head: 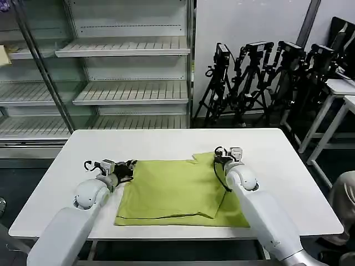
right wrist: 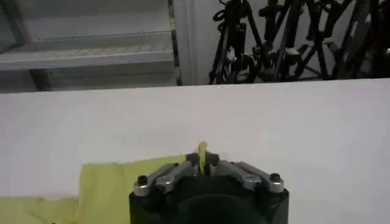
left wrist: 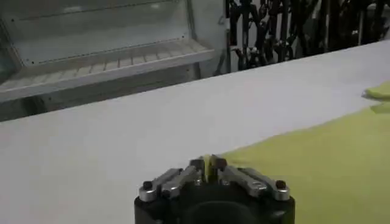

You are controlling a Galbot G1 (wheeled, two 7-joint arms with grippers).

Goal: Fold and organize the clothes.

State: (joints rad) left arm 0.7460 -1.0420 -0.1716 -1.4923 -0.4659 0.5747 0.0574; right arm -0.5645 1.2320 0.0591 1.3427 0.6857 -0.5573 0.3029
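Though it was only partly folded, the green T-shirt [head: 177, 191] lay flat in the middle of the white table [head: 166, 144], close to the near edge. One flap was already turned over the rest, and a small bit stuck up at the far right corner.

The shirt looked thin, soft and light. It would likely bend and droop as soon as it was lifted, and it might slide on the smooth table. A corner or an edge seemed the best place to take hold, since the middle would only bunch up.

The left gripper [head: 126, 166] sat at the shirt's far left corner. Its fingers [left wrist: 196, 169] were squeezed tight on a thin bit of green cloth. The right gripper [head: 226, 155] sat at the far right corner. Its fingers [right wrist: 194, 161] were also pinched shut on a little fold that poked up between them.

The right arm covered the near right part of the shirt, so that corner was hard to see. The sleeves and the neck were tucked away or hard to pick out. How many layers each gripper held could not be told.

Behind the table stood bare shelves [head: 127, 88] and black tripods [head: 260, 77].
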